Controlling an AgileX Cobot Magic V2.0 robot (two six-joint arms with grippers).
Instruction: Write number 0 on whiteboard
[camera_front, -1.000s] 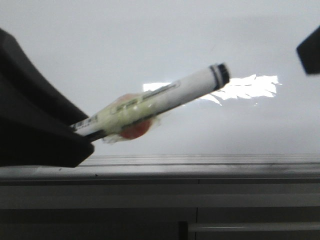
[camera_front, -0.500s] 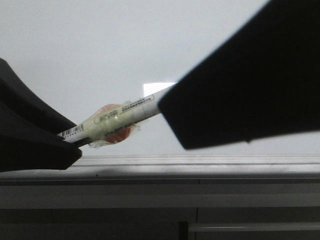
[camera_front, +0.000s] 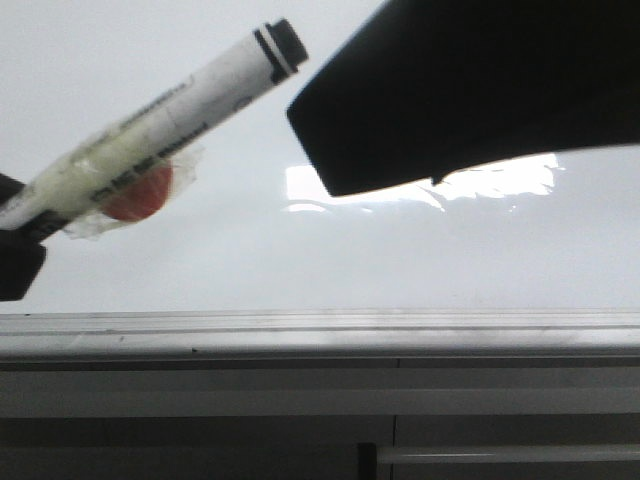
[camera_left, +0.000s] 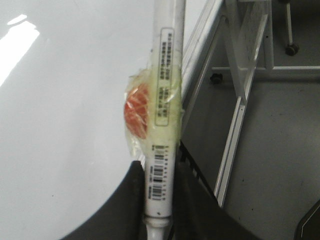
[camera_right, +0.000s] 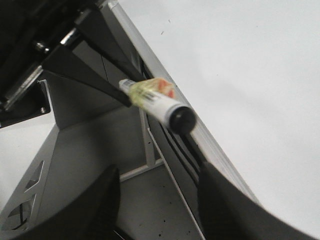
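Note:
A white marker (camera_front: 170, 110) with a black capped end, yellowish tape and an orange blob taped to it slants up to the right over the whiteboard (camera_front: 300, 250). My left gripper (camera_left: 160, 172) is shut on the marker's tail end, at the far left of the front view (camera_front: 15, 265). My right gripper (camera_right: 160, 172) is open and holds nothing. It faces the marker's black cap (camera_right: 181, 119) a short way off and fills the upper right of the front view (camera_front: 450, 90). The number 0 is out of view.
The whiteboard's grey aluminium frame strip (camera_front: 320, 325) runs along the near edge, with a glare patch (camera_front: 500, 175) behind it. Below the edge are grey table legs and struts (camera_left: 245, 100) and the floor (camera_right: 90, 150).
My left gripper has lifted the marker up and to the left, tilting it steeper. My right gripper came in from the right edge, now large and higher over the board.

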